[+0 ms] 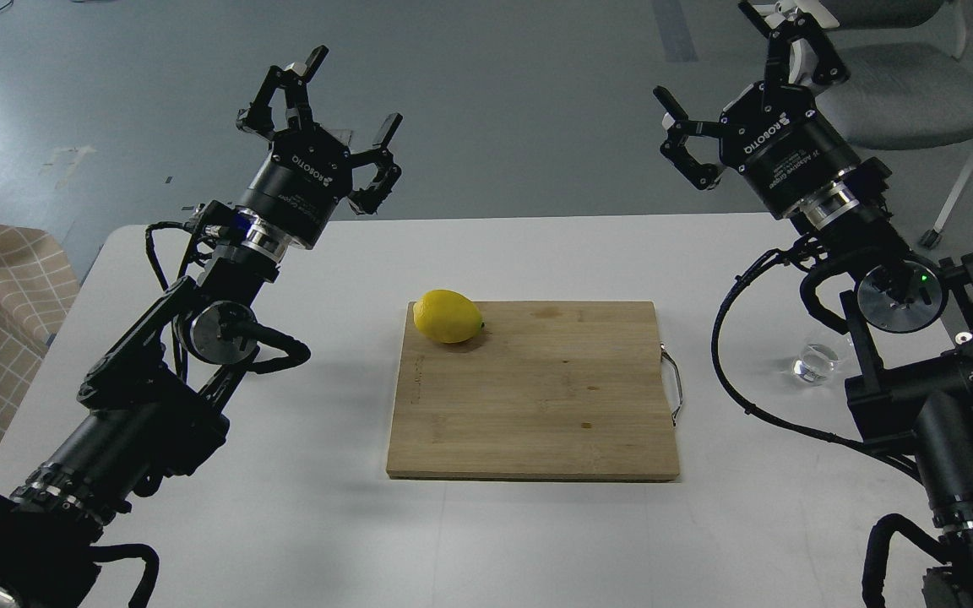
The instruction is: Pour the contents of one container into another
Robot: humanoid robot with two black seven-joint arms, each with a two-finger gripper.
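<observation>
Cutting board (537,405) in front; left end effector (351,93) and right end effector (719,63) both spread apart, holding nothing

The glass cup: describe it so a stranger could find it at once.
Start at the wooden cutting board mid-table. Go right past its metal handle to just left of the right arm's forearm. The small clear glass cup stands there on the white table, the only transparent thing.
</observation>
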